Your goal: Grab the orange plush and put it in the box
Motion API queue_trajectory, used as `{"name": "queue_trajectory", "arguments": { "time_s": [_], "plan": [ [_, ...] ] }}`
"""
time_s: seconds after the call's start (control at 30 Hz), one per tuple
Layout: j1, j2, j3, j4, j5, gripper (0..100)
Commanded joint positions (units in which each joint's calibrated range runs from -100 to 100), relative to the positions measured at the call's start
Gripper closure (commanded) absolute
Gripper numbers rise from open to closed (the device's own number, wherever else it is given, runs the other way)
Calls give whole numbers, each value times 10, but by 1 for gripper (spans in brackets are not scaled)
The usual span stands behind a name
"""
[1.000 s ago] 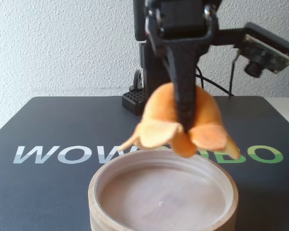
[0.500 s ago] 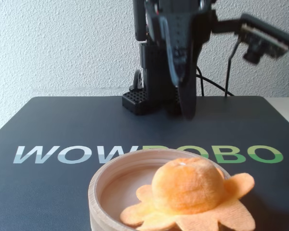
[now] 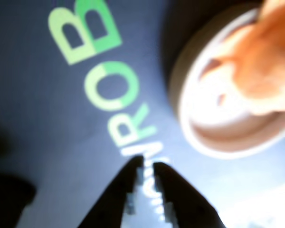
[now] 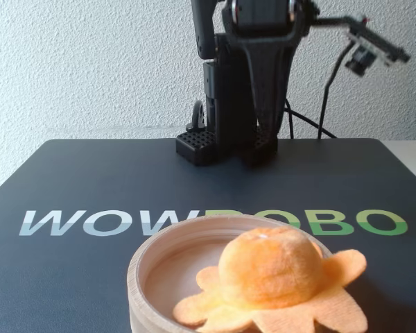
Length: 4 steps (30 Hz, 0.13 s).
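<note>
In the wrist view the gripper (image 3: 147, 166) hung over the dark table (image 3: 47, 118), its jaws nearly together with only a thin slit between them and nothing in it. To its right lay the box (image 3: 180, 90), a pale round wooden dish with a thick rim. The orange plush (image 3: 266, 66) sat inside, its flat petal flaps draped over the rim in the fixed view (image 4: 281, 277). It looked light, soft and squashy, not fragile or slippery; the rounded domed body seemed the surest place to pinch, the flaps being floppy.
</note>
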Motion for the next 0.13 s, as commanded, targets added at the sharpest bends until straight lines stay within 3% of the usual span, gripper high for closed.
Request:
{"name": "queue_trajectory", "arguments": {
  "time_s": [0.0, 0.1],
  "plan": [
    [1, -96, 42, -51, 22, 98],
    [1, -130, 79, -92, 25, 98]
  ]
}}
